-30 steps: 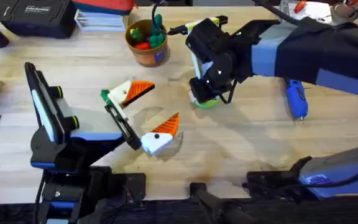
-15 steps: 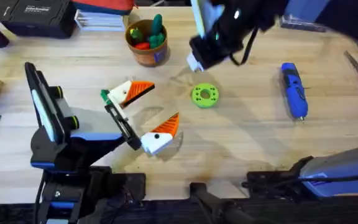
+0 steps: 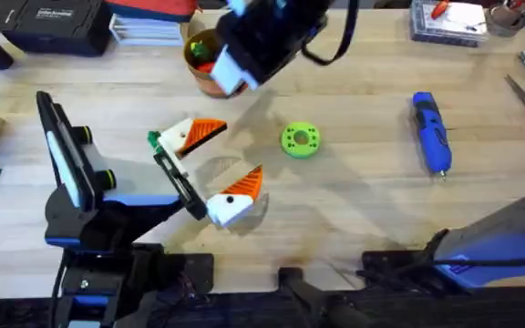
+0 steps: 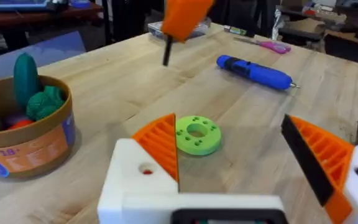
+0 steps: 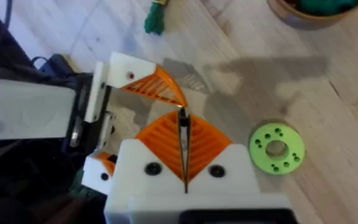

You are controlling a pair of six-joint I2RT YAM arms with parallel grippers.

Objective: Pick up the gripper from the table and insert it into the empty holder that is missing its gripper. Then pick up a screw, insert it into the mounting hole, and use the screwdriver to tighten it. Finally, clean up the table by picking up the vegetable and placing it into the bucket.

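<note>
Overhead: the right gripper (image 3: pixel 244 64) hangs high beside the bucket (image 3: pixel 210 66) near the bench's far edge; the screwdriver (image 3: pixel 432 132) lies toward the right edge.

Left wrist: the left gripper (image 4: pixel 244 158) rests with fingers apart and empty, facing the green disc (image 4: pixel 197 134).

Right wrist: its pads (image 5: pixel 184 146) press together around a thin screw (image 5: pixel 184 152), which could slip out if the arm swings.

Wood and moulded plastic

A pale, matt wooden surface (image 3: pixel 372 200) is seen; the screwdriver (image 3: pixel 431 132) is glossy blue plastic, the green disc (image 3: pixel 300 140) matt plastic.
</note>
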